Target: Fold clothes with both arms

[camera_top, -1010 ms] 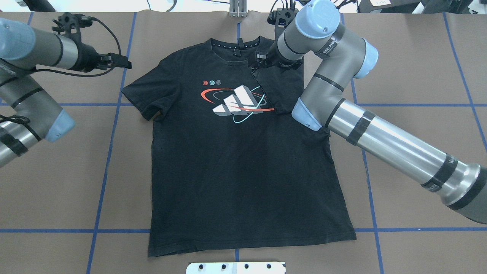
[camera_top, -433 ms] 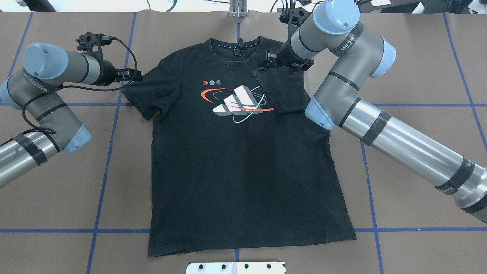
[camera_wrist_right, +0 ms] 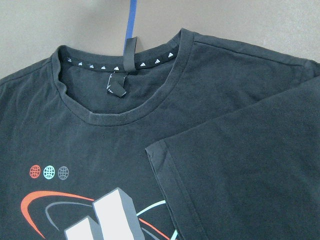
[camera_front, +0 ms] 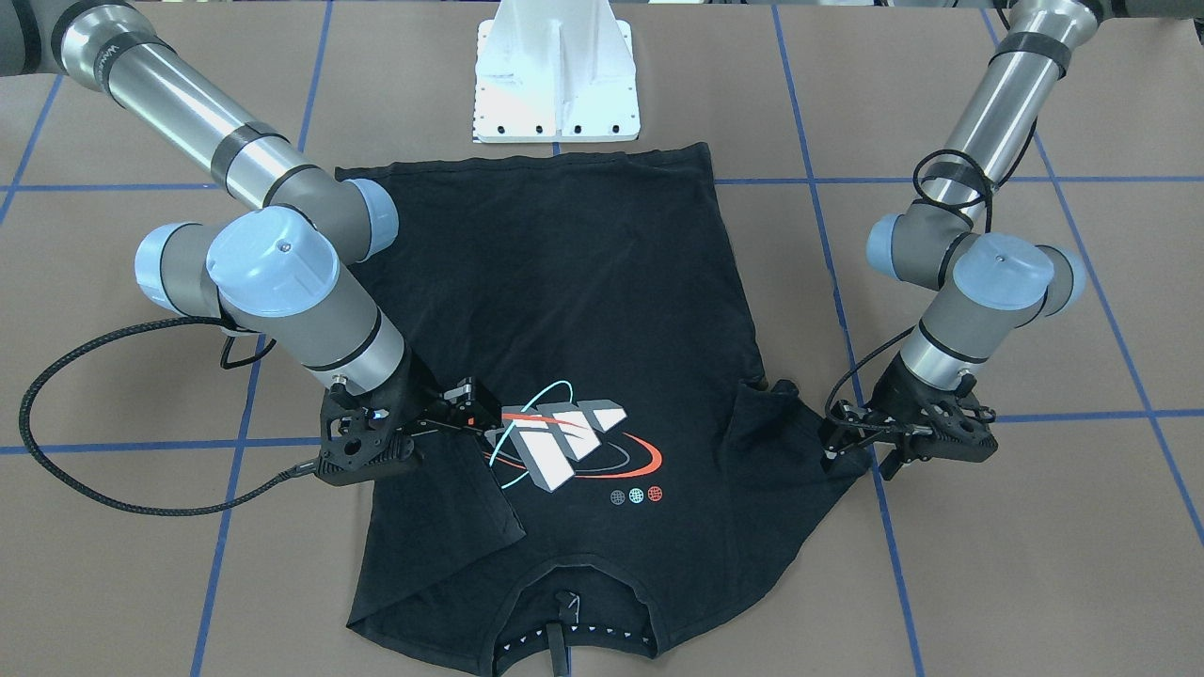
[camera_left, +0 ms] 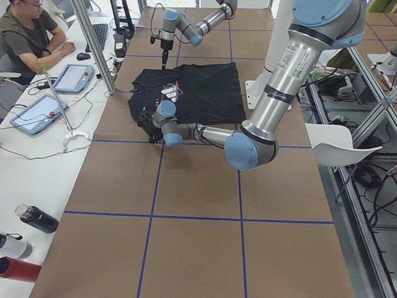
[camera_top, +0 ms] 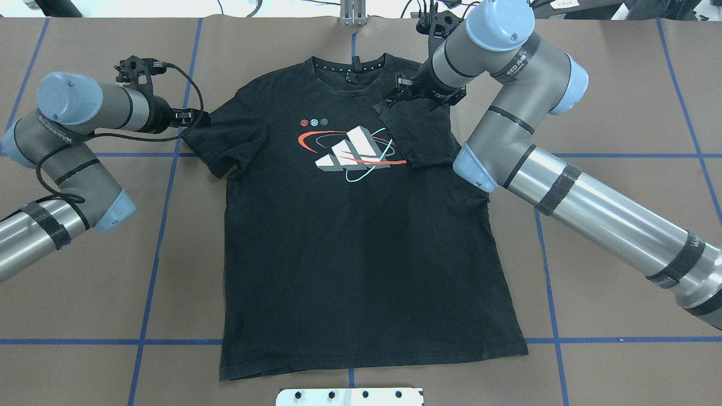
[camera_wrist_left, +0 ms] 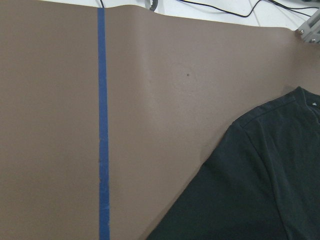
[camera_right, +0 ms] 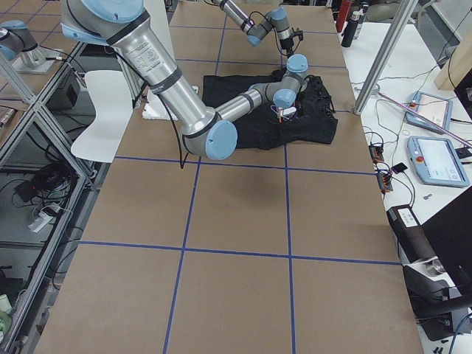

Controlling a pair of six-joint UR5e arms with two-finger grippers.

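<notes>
T-shirt [camera_top: 350, 254] flat on table [camera_top: 620, 84], print up, between both arms. Right sleeve [camera_top: 420, 132] lies folded inward across chest, cuff touching logo [camera_top: 350, 153]: first fold apparently made. Right gripper [camera_top: 393, 95] hangs just over that sleeve's upper corner. Wrist view shows cloth lying free, and jaws are open. Left gripper [camera_top: 197, 118] sits at left sleeve [camera_top: 223, 144] tip, seemingly lined up for matching fold. Jaws there open too, any motion unclear. Long axis runs collar [camera_top: 350, 72] to hem [camera_top: 366, 361]: collar points away from robot, hem toward base [camera_top: 350, 396].
</notes>
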